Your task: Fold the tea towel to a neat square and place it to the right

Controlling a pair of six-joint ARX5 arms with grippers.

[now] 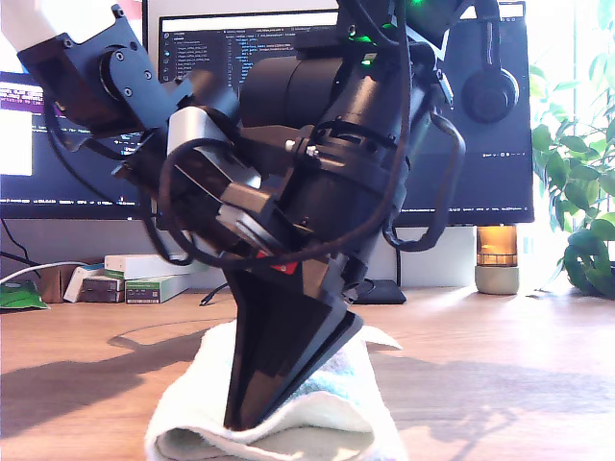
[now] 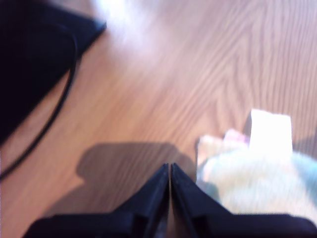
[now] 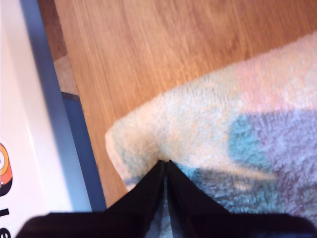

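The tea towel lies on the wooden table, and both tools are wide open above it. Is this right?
Not quite. The tea towel does lie on the wooden table, but both wrist views show my first tool and my second tool shut, not wide open.

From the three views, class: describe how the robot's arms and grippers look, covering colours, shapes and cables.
My first gripper and my second gripper each have matte black, wedge-shaped fingers tapering to a point. The exterior view shows glossy black arm housings, a silver-grey bracket, looping black cables and a small red marking.
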